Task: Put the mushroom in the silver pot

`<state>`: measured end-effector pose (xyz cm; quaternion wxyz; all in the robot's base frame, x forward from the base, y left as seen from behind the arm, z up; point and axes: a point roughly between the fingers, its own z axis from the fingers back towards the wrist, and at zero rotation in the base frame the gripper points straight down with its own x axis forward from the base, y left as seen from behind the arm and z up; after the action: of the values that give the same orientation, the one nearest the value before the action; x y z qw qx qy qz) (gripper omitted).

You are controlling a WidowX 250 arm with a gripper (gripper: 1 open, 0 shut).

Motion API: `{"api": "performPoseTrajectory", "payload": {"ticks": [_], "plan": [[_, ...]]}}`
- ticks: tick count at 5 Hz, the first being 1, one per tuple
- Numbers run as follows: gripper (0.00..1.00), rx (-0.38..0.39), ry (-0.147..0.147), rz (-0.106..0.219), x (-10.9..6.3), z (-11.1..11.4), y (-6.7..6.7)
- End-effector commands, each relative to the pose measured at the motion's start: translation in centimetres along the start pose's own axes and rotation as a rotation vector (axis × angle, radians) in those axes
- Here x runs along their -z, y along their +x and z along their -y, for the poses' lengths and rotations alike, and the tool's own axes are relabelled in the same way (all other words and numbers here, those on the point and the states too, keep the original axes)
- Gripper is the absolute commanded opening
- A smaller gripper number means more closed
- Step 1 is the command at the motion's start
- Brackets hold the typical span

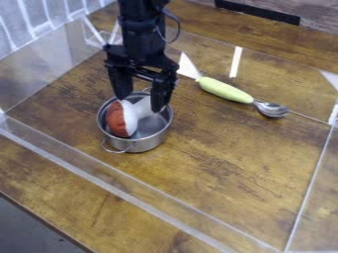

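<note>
The silver pot [136, 138] stands on the wooden table left of centre. Inside it lies the mushroom [125, 117], tipped on its side, with its red-brown cap low at the left and its white stem slanting up to the right. My gripper [141, 94] hangs just above the pot, pointing straight down. Its two black fingers stand wide apart, one at each side of the stem, and nothing is held between them.
A metal spoon with a thick yellow-green handle lies to the right of the pot. Clear plastic walls [158, 198] fence the wooden table on all sides.
</note>
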<state>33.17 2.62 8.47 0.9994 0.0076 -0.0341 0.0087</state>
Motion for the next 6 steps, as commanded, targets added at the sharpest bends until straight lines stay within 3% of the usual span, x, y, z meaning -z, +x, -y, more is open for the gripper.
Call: {"api": "performPoseTrajectory", "payload": {"ticks": [1, 2, 3, 5, 6], "plan": [[1.0, -0.01, 0.012, 0.128, -6.5, -0.7, 1.7], [1.0, 0.012, 0.021, 0.163, -8.0, -0.1, 2.6], [1.0, 0.08, 0.01, 0.176, -7.8, 1.1, 2.6], [1.0, 0.176, -0.015, 0.174, -7.5, 1.8, 2.6], [0.0, 0.188, -0.016, 0.174, -7.4, 0.9, 1.9]]}}
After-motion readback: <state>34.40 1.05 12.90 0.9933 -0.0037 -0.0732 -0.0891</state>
